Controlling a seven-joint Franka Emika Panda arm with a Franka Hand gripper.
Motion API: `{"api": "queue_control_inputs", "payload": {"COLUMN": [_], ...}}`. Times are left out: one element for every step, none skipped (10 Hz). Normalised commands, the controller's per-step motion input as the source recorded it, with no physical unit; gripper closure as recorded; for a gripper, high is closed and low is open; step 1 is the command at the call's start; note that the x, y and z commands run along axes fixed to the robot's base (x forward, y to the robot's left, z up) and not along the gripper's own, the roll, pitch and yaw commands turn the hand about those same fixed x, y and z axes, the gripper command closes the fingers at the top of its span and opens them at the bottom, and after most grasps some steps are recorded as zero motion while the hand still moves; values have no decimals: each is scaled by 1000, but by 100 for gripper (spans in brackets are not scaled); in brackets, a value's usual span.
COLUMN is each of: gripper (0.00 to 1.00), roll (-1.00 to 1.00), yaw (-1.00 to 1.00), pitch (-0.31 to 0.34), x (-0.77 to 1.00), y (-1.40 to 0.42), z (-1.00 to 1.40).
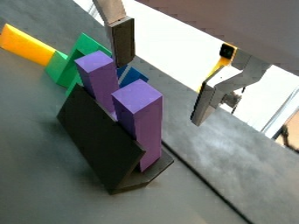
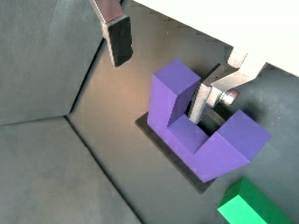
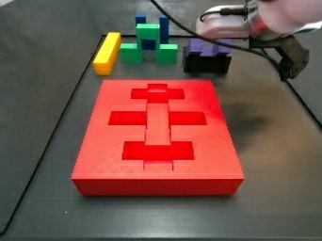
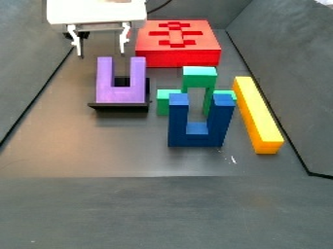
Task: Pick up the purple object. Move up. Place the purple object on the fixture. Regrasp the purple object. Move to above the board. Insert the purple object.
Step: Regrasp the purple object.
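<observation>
Wrist views: purple U-shaped plastic block (image 2: 193, 122) sits prongs-up on dark fixture (image 1: 100, 144), beneath the spread, empty gripper (image 2: 170, 61); green stepped block (image 1: 79, 52) and yellow bar (image 1: 24, 42) just beyond.

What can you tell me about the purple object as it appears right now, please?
The purple object is a matte, plastic-looking U-shaped block: two prongs joined by a base, with square edges. It rests on the dark fixture, leaning against its upright, near the green and blue blocks. The gripper is open above it, not clamped: in a wrist view one finger stands clear beside the block, and the other is still above the block.
</observation>
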Motion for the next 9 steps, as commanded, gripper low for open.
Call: {"api": "queue_control_inputs", "payload": {"gripper": [0, 0, 0, 0, 0, 0, 0, 0, 0], "roll": [80, 0, -20, -100, -160, -134, -154, 0, 0], "yaw": [26, 6, 34, 49, 77, 94, 60, 54, 0], "pitch": [-37, -117, -151, -154, -134, -94, -94, 0, 0], "x": [26, 0, -11, 0, 0, 0, 0, 0, 0], "y": [0, 6, 57, 26, 66, 66, 20, 0, 0], "z": [-291, -306, -220, -280, -200, -154, -100, 0, -37]}}
